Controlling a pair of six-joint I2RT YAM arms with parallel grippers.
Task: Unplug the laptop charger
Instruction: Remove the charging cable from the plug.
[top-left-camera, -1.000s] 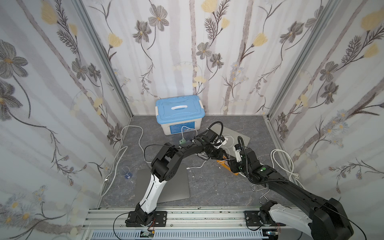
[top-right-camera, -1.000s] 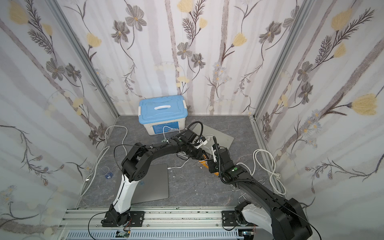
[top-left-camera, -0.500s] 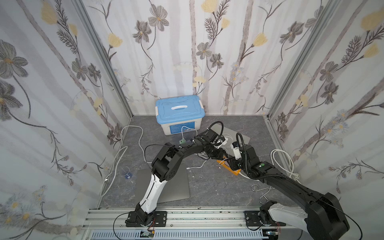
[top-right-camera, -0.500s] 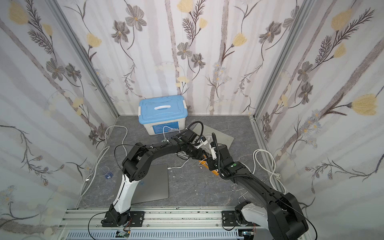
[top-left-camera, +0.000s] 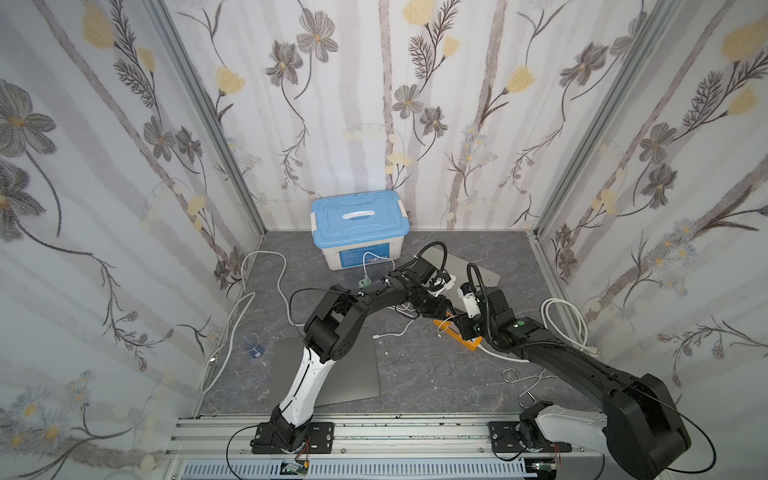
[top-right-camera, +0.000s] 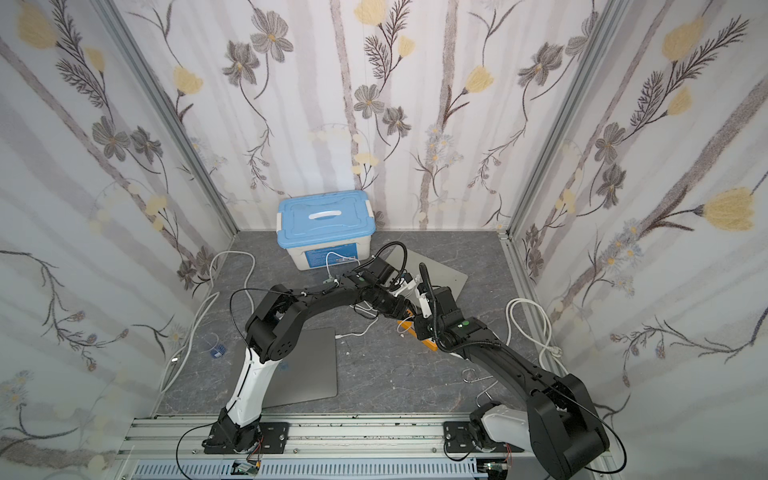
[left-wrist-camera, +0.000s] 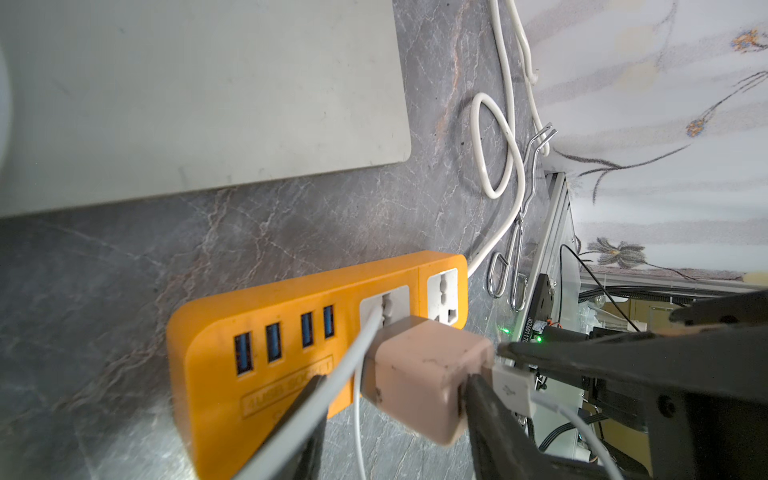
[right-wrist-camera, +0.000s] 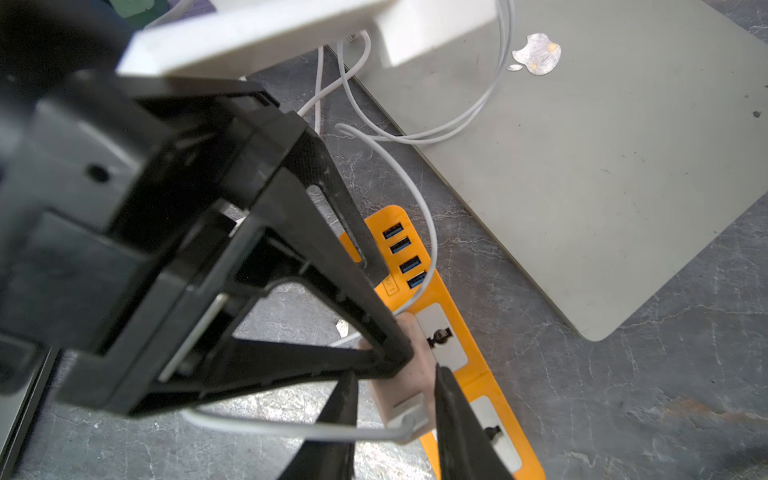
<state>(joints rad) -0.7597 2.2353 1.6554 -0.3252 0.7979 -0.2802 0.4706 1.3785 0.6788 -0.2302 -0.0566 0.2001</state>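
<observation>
A: So where is the charger (left-wrist-camera: 419, 374)?
B: Plugged into the orange power strip (left-wrist-camera: 257, 316), in the socket next to the USB ports, on the grey table (left-wrist-camera: 291, 232) beside the closed laptop (right-wrist-camera: 602, 166).
A: And the right gripper (right-wrist-camera: 397, 386)?
B: Its fingers flank the charger closely; clamped or not, I cannot tell.
A: And the left gripper (left-wrist-camera: 395, 378)?
B: Unclenched, astride the charger, a cable between one finger and it.

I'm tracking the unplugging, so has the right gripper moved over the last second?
Yes. The right gripper has shifted toward the blue-lidded box, in over the orange power strip, which has stayed put.
</observation>
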